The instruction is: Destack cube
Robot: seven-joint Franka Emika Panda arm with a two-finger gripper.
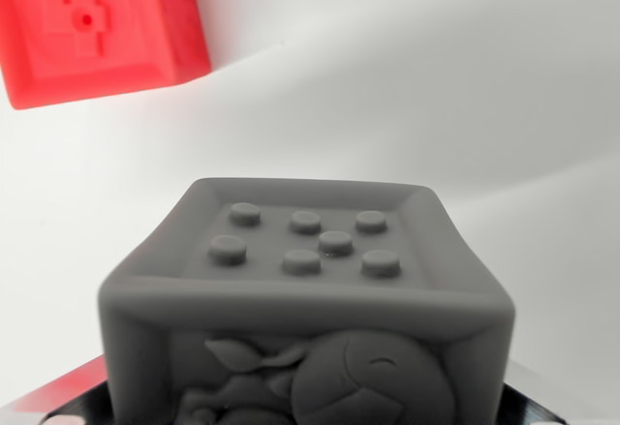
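- The grey cube (305,309) fills the lower middle of the wrist view, very close to the camera, its recessed top face carrying seven raised studs and its near side a moulded relief figure.
- Whether it rests on the white worktop (465,86), on another block or is lifted clear cannot be told; its base is cut off by the frame's lower edge.
- The pincer itself is barely visible: dark, glossy shapes at the bottom corners, on either side of the cube, may be its fingers, but I cannot tell whether they press the cube or stand apart.
- The cube looks like soft moulded rubber, probably light and squeezable, with smooth faces that could slip under a weak pinch.
- Best hold, in my judgement, is across two opposite flat side walls, below the rounded rim and away from the relief.
- A red cube (97,28) lies well apart at the wrist view's upper left, tilted in the picture, an embossed pattern on its top.
- Nothing else shows on the worktop; the red cube seems far enough not to obstruct.
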